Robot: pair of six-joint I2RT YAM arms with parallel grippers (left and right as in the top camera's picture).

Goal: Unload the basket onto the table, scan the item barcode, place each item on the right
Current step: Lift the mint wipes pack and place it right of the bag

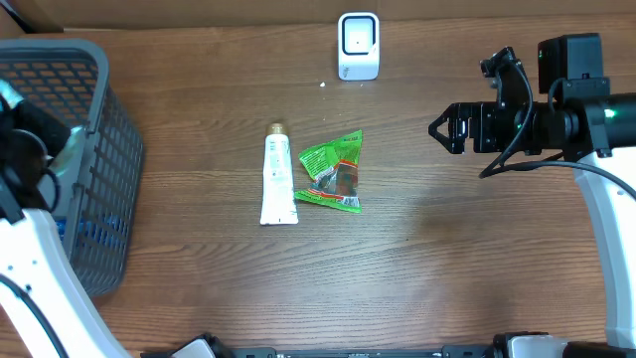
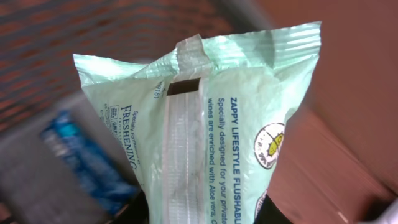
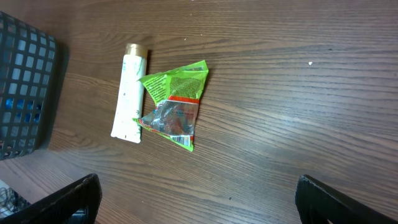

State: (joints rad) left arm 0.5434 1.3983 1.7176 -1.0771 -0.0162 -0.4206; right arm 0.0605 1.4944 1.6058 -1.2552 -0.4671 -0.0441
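Note:
My left gripper (image 2: 202, 216) is shut on a pale green pack of flushable wipes (image 2: 211, 124). The pack stands upright between the dark fingers (image 2: 140, 211), its back seam and blue print facing the camera, and no barcode shows on this face. Behind it lie the basket and a blue packet (image 2: 81, 155). In the overhead view the left arm is at the far left, over the grey basket (image 1: 111, 149). A white scanner (image 1: 358, 45) stands at the back of the table. My right gripper (image 1: 442, 129) (image 3: 199, 205) hovers open at the right, with nothing in it.
A white tube with a gold cap (image 1: 277, 179) (image 3: 129, 99) and a crumpled green snack bag (image 1: 334, 174) (image 3: 174, 102) lie side by side mid-table. The basket (image 3: 25, 87) fills the left edge. Bare wood lies between the bag and the right arm.

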